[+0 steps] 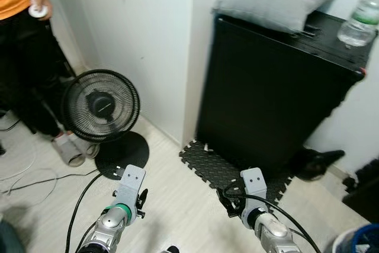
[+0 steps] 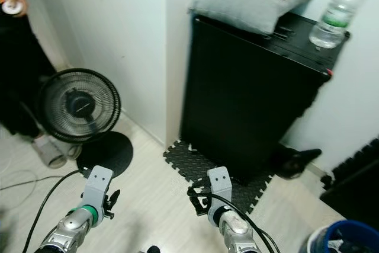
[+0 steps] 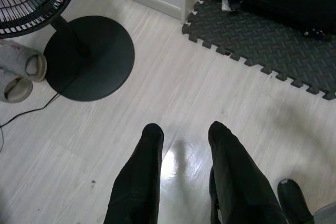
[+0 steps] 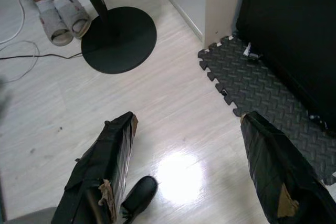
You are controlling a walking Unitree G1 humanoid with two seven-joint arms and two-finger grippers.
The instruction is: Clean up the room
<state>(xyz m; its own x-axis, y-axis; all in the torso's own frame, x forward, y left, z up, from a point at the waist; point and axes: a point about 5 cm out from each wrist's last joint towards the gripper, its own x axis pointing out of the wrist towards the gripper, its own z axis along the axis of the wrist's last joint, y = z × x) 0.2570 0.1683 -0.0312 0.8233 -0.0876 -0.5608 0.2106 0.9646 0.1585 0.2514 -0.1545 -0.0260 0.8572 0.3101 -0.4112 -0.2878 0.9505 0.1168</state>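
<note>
I stand over pale wood flooring facing a black cabinet [image 1: 266, 93]. My left gripper [image 3: 185, 127] hangs open above bare floor, nothing between its fingers. My right gripper [image 4: 189, 118] is open wide, also over bare floor, near the edge of a black foam mat [image 4: 257, 87]. A small white scrap [image 4: 249, 51] lies on the mat by the cabinet's foot. A clear plastic bottle [image 1: 361, 19] with a green label and a grey pillow [image 1: 272, 1] rest on top of the cabinet. A pair of pale slippers [image 4: 63, 19] is on a person's feet beside the fan's base.
A black standing fan [image 1: 100, 105] on a round base [image 1: 121, 153] is at the left, its cable trailing across the floor. A person [image 1: 18, 57] in an orange top stands at far left. A blue bin [image 2: 343, 238] is at the bottom right. A dark object [image 1: 320, 161] lies beside the cabinet.
</note>
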